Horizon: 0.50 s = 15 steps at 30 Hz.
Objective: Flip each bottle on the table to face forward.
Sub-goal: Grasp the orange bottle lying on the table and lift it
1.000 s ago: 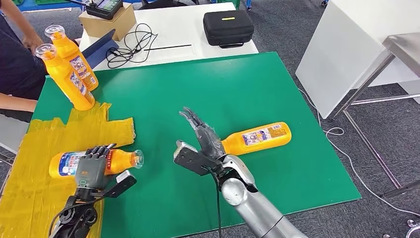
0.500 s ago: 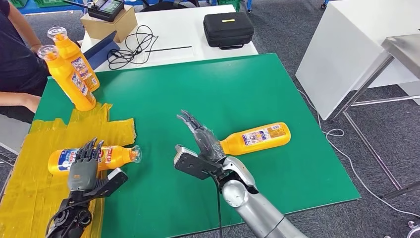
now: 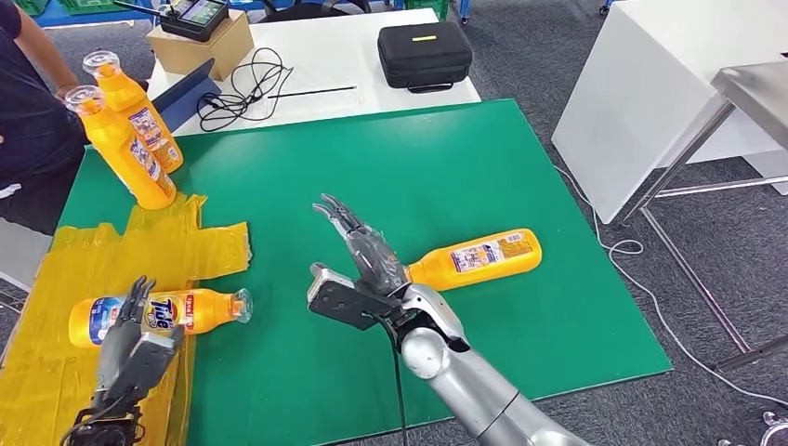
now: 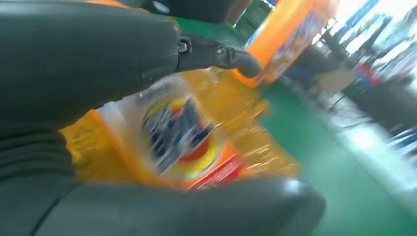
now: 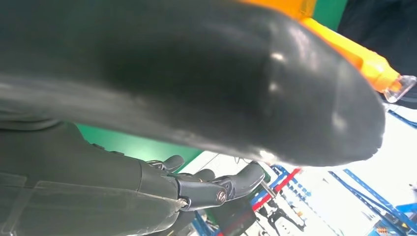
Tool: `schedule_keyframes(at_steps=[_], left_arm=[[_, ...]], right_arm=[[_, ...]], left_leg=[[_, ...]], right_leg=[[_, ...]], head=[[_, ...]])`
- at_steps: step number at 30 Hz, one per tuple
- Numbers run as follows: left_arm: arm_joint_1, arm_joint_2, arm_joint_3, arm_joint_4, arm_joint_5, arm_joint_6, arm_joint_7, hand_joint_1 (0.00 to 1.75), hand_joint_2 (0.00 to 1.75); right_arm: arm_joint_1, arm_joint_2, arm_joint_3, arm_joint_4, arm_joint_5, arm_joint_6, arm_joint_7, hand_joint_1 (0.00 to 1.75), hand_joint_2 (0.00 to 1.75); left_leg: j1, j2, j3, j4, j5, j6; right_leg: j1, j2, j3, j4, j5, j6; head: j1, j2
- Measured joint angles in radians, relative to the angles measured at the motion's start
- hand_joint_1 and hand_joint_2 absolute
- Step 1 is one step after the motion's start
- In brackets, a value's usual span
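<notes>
Fingers apart, your left hand (image 3: 130,339) held nothing just short of the labelled bottle (image 3: 158,314) lying on yellow tape (image 3: 56,372). Beyond that bottle, your right hand (image 3: 358,265), also spread and empty, touched another lying bottle (image 3: 474,258).

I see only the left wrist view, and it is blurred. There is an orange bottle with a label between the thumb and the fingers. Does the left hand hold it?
Observer: No. In the head view the left hand is open, its fingers spread over the lying bottle, not closed around it.
Operator: Where does its cap point?
Observer: Toward the table's middle; the bottle lies on yellow tape.
Operator: And the right hand?
Observer: The right hand is open too, beside a second lying bottle on the green mat.
</notes>
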<state>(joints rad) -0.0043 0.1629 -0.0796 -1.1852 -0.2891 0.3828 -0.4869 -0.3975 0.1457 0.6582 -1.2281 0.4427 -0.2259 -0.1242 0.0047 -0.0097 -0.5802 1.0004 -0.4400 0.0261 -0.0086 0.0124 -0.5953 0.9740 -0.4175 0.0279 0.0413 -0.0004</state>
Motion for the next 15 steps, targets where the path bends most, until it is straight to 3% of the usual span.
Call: schedule_keyframes(at_steps=[5, 8, 12, 15], left_arm=[[0.095, -0.063, 0.038, -0.342, 0.220, -0.012, -0.073, 0.00, 0.00], [0.123, -0.094, 0.025, -0.497, 0.240, 0.007, -0.085, 0.00, 0.00], [0.148, -0.106, 0.009, -0.611, 0.279, 0.015, -0.105, 0.00, 0.00], [0.161, -0.109, 0.005, -0.656, 0.297, 0.014, -0.116, 0.00, 0.00]], right_arm=[[-0.008, -0.027, -0.005, 0.017, -0.032, -0.024, -0.004, 0.00, 0.00], [0.056, -0.069, -0.038, -0.048, 0.026, -0.028, 0.037, 0.00, 0.00], [0.153, -0.117, -0.083, -0.151, 0.109, -0.027, 0.080, 0.00, 0.00], [0.191, -0.138, -0.104, -0.198, 0.139, -0.025, 0.096, 0.00, 1.31]], left_leg=[[-0.002, -0.005, -0.004, 0.001, 0.001, 0.001], [-0.002, -0.006, -0.005, 0.001, 0.000, 0.002], [-0.003, -0.006, -0.006, 0.001, -0.002, 0.004], [-0.003, -0.006, -0.006, 0.001, -0.002, 0.004]], right_leg=[[0.000, -0.003, -0.003, -0.001, 0.000, 0.000], [0.000, -0.005, -0.002, -0.002, 0.000, 0.001], [-0.001, -0.005, -0.003, -0.003, 0.000, 0.001], [-0.001, -0.005, -0.004, -0.003, 0.000, 0.001]], head=[[0.000, 0.000], [0.000, 0.000], [0.000, 0.000], [0.000, 0.000]])
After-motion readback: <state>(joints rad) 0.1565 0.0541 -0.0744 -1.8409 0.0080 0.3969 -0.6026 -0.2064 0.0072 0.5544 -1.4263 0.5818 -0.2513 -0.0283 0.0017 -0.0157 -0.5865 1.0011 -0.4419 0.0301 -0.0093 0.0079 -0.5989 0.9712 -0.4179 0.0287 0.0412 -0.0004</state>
